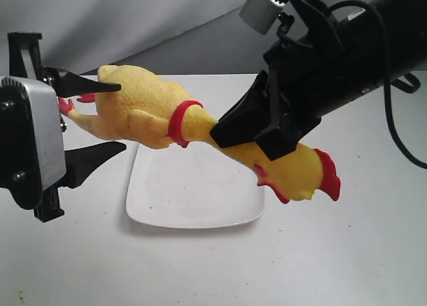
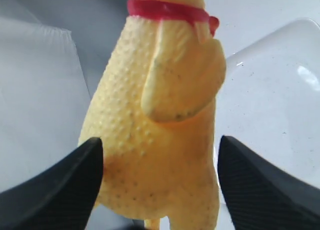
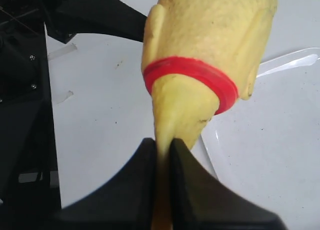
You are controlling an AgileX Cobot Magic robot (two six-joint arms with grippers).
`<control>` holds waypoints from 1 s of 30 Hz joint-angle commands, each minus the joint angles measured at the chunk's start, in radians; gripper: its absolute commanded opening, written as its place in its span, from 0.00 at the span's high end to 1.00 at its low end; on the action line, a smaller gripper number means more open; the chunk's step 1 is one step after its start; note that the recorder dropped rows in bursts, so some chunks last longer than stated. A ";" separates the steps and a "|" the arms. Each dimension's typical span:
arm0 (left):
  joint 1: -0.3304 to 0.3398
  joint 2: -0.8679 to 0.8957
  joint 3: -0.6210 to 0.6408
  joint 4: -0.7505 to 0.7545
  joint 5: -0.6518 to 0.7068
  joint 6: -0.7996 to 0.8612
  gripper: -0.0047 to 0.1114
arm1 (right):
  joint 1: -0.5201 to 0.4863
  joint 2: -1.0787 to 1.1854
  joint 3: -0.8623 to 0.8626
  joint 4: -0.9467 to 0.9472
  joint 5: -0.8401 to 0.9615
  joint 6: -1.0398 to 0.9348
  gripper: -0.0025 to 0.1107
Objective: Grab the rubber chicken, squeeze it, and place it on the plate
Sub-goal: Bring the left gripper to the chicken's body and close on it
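Note:
The yellow rubber chicken (image 1: 147, 109) hangs in the air above the white square plate (image 1: 193, 199), stretched across the scene with its red-combed head low on the right. My right gripper (image 1: 241, 141) is shut on its thin neck just past the red collar; the neck (image 3: 172, 115) is pinched flat between the jaws of that gripper (image 3: 162, 147). My left gripper (image 1: 122, 117) is open around the plump rear of the body (image 2: 160, 115), one black finger (image 2: 75, 180) on each side. The red feet are partly hidden behind that gripper.
The plate (image 2: 280, 99) lies on a white table (image 1: 320, 266), directly under the chicken's middle. The left arm's black body (image 3: 25, 89) stands close by the chicken's tail. A grey backdrop rises behind the table.

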 commanded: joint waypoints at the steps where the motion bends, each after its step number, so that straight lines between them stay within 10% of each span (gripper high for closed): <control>1: -0.017 0.019 -0.015 -0.020 0.000 0.019 0.42 | -0.006 -0.013 -0.002 0.059 0.022 -0.013 0.98; 12: -0.169 0.038 -0.015 -0.015 0.120 0.026 0.42 | -0.006 -0.013 -0.002 0.093 0.058 -0.015 0.98; 30: -0.191 0.108 -0.015 -0.015 0.269 0.019 0.50 | -0.006 -0.013 -0.002 0.105 0.062 -0.017 0.98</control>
